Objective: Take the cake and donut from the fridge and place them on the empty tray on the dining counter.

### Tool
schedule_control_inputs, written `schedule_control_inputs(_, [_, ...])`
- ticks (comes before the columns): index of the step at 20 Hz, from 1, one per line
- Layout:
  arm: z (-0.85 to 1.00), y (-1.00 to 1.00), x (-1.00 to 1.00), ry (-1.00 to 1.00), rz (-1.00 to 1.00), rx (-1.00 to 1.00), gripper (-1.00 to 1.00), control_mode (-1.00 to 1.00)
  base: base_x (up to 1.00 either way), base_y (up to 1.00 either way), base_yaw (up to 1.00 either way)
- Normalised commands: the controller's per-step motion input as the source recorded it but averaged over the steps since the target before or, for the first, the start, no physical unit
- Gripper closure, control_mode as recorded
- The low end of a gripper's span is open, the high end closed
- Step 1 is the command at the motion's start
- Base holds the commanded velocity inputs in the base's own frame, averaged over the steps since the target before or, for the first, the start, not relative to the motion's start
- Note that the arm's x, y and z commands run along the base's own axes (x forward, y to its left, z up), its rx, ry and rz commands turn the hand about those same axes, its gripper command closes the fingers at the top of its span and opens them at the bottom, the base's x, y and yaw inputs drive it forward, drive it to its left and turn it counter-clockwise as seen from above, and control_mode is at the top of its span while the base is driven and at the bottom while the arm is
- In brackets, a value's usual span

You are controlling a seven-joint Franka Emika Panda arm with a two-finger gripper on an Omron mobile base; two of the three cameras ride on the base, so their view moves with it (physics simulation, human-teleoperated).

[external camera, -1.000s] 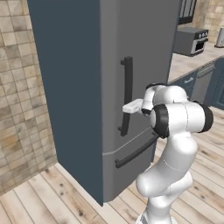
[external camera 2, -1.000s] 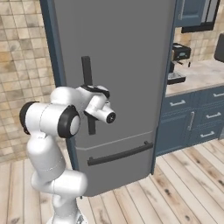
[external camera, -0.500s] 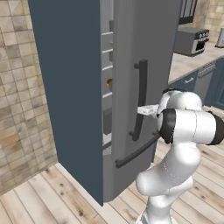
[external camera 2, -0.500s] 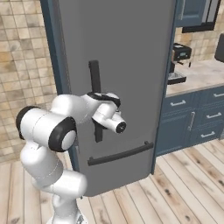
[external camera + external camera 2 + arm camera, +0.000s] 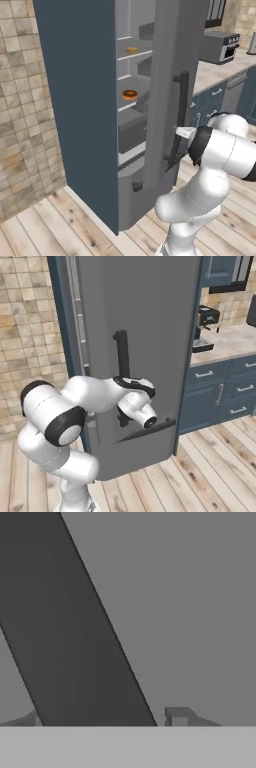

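On the far left of the left base view there's the tan tiled wall [image 5: 25, 100], and right beside it the tall slate-grey fridge [image 5: 75, 100] with its door [image 5: 172, 75] swung partly out. Through the gap you can see the light grey shelves: upper centre, the small pale cake [image 5: 132, 50] sits on a high shelf, and one shelf down the orange-brown donut [image 5: 130, 94] lies flat, well apart from it. Below them, a grey drawer [image 5: 131, 135] in the middle of the frame. Both treats sit deep in the gap, with the door edge standing just to their right.

Moving right, the black bar handle [image 5: 181, 115] runs down the door front, and the gripper [image 5: 176, 145] is right at its lower part, centre-right of that frame, with the white arm [image 5: 220, 155] bulking up from the lower right. In the right base view the same handle [image 5: 121, 363] stands centre-left and the gripper [image 5: 121, 418] is tucked behind the wrist at its lower end. The hand view shows the dark bar [image 5: 75, 637] slanting across the left half, with one fingertip [image 5: 177, 716] on its right at the bottom and a sliver of the other at the lower left edge. So the claw straddles the bar with visible space on the right side; whether it presses the bar I cannot tell.

Further right: blue cabinets [image 5: 220, 393], a beige wall counter [image 5: 230, 341] with a coffee machine [image 5: 205, 326], and in the left base view a toaster oven [image 5: 220, 45] at upper right.
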Motion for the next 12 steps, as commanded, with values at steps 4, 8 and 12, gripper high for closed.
schedule_control_inputs(4, [0.02, -1.0, -0.94, 0.09, 0.0, 0.28, 1.0, -1.0, 0.0, 0.0, 0.0])
schedule_control_inputs(8, [-0.04, -1.0, -1.0, 0.08, 0.05, 0.32, 1.0, -1.0, 0.0, 0.0, 0.0])
schedule_control_inputs(12, [-0.04, -1.0, -1.0, 0.13, 0.03, 0.29, 1.0, -1.0, 0.0, 0.0, 0.0])
